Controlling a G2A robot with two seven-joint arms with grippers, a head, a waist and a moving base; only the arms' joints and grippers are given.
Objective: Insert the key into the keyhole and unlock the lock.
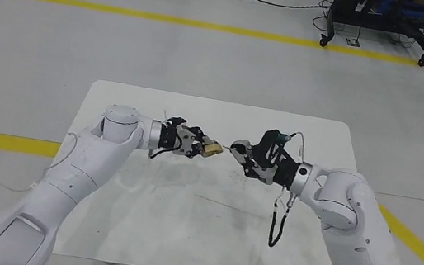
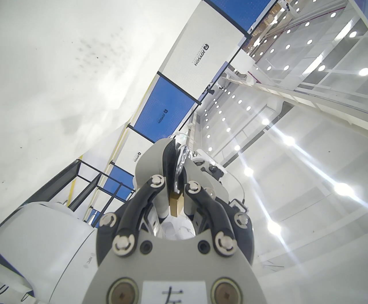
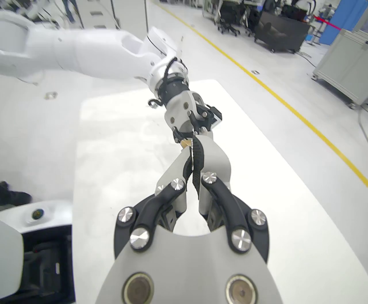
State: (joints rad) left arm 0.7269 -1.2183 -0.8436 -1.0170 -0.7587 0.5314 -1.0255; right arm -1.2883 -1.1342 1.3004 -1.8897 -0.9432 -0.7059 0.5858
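Above the middle of the white table [image 1: 138,229] my two grippers face each other. The left gripper [image 1: 203,144] is shut on a small brass padlock [image 1: 212,148]. In the left wrist view its brass body [image 2: 174,205] sits between the fingers, with the silver shackle [image 2: 181,161] toward the tips. The right gripper [image 1: 236,150] is shut on the key [image 1: 229,148], a thin sliver pointing at the padlock. In the right wrist view the toothed pads [image 3: 197,155] are pressed together and hide most of the key. Their tips stop just short of the padlock [image 3: 186,142] held by the left gripper [image 3: 187,138].
A black cable [image 1: 276,219] hangs from the right forearm over the table. Yellow floor lines [image 1: 212,26] run behind and beside the table. A black wheeled cart [image 1: 380,21] stands far back on the right.
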